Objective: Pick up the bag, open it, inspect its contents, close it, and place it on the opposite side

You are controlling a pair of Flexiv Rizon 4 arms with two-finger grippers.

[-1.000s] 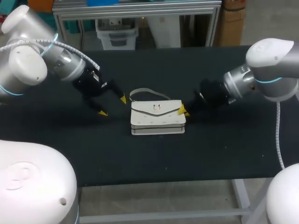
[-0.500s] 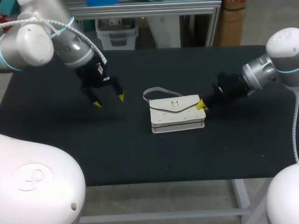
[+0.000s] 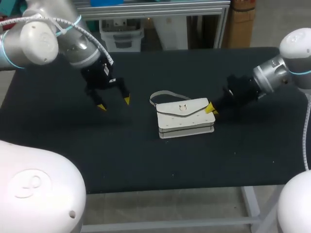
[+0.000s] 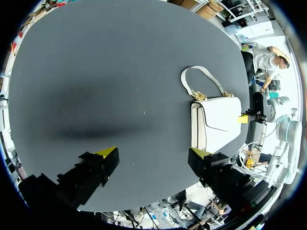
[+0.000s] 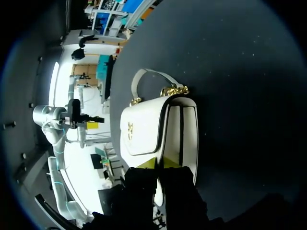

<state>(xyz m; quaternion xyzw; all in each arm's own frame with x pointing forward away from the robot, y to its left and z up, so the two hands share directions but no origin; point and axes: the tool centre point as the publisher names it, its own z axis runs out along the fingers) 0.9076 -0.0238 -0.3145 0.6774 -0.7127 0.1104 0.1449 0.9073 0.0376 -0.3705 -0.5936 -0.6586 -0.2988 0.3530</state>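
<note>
- bag: white, lies flat near the middle of the table, a little toward the right arm's side. The flap is down and the gold clasp is on top, so it reads as closed and not yet opened.
- strap: loops flat on the surface off the bag's far edge, joined by gold chain links. It is slack and nothing holds it.
- right gripper: low at the bag's right end with the fingers drawn narrow. In the right wrist view both yellow tips sit on that end edge, close together. Judgement: a pinch on the end, probably to steady or shift the bag rather than lift it by the strap.
- left gripper: hangs above the bare surface, well apart from the bag on its left. The fingers are spread wide with nothing between them. Judgement: it is placed ready to come in for the flap or strap once the bag is held.
- Task stage, as judged: the pick-up is barely begun. Opening, inspecting, closing and placing all remain.
- Surface: matte black, flat, with faint pale specks. It runs on well past the bag toward each arm's side.
- Risk: a narrow pinch on a smooth edge could slip.
</note>
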